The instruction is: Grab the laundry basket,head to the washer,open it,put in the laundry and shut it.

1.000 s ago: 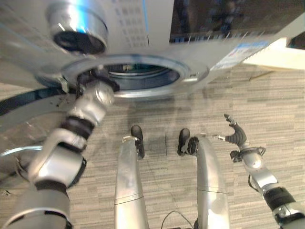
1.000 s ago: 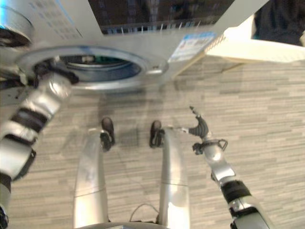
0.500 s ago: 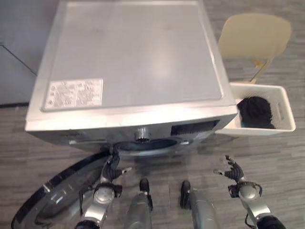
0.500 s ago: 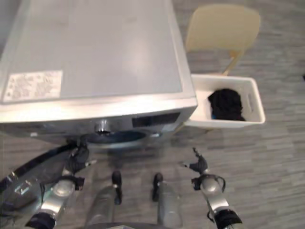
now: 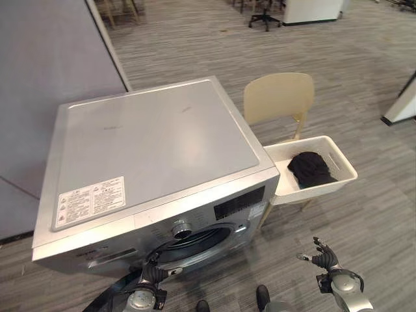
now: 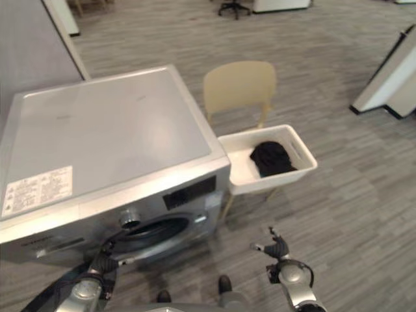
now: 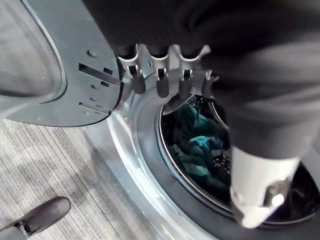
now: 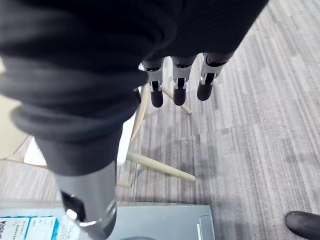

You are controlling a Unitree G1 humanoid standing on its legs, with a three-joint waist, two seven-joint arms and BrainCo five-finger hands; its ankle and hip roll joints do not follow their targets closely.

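Observation:
The silver washer stands before me with its round door swung open to the left. Inside the drum lies teal laundry. My left hand hangs just outside the drum's rim, its fingers straight and holding nothing. Right of the washer, the white laundry basket rests on a chair seat with a dark garment in it. My right hand is open and empty, low in front of the basket, its fingers pointing towards the chair legs.
A beige chair carries the basket beside the washer, and its pale legs stand on the grey striped floor. A grey partition rises behind the washer. An office chair and a white panel are farther off.
The camera has swung up from the drum and floor to the whole washer and the basket. My left hand has drawn back a little from the drum opening; the right hand stays open.

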